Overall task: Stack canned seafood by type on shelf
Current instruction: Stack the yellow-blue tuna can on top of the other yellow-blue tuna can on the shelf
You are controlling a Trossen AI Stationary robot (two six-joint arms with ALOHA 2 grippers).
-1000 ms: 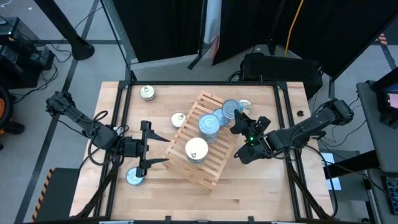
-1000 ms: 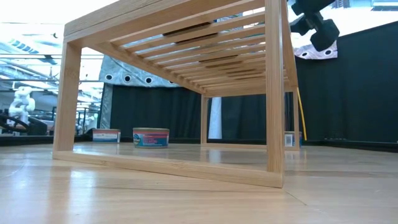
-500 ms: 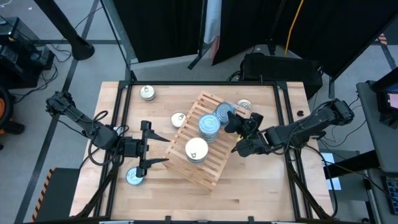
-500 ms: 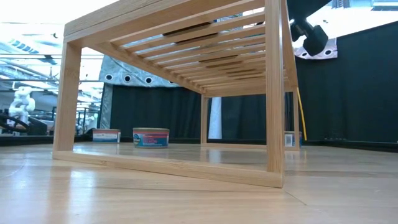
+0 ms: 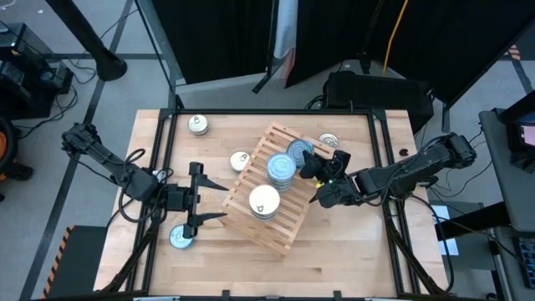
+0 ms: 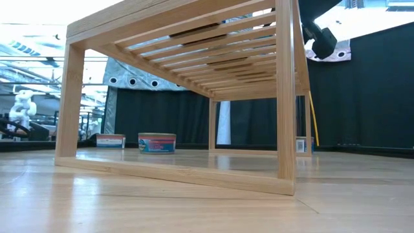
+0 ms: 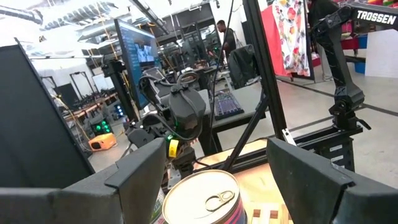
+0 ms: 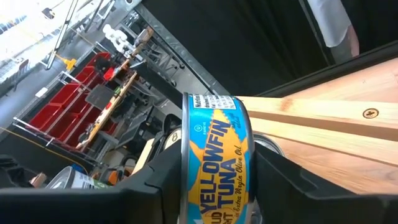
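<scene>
The shelf (image 5: 269, 188) sits askew at mid-bench (image 5: 334, 259). Its slats carry a blue-topped stack (image 5: 282, 170) and a white-topped stack (image 5: 264, 201), leaving the near end bare. The right hand (image 5: 313, 165), clamping a tuna tin (image 8: 217, 158), crowds the far-right corner. Under the shelf, passage is open between the legs.

The slatted shelf (image 5: 271, 188) is set askew on the wooden tabletop (image 5: 334, 251), where loose tins (image 5: 198, 124) are scattered; stacked tins (image 5: 282, 167) are carried on its slats.

Robotics lab — monitors (image 7: 138, 53), black curtains (image 6: 362, 97), red parts bins (image 8: 87, 102).
</scene>
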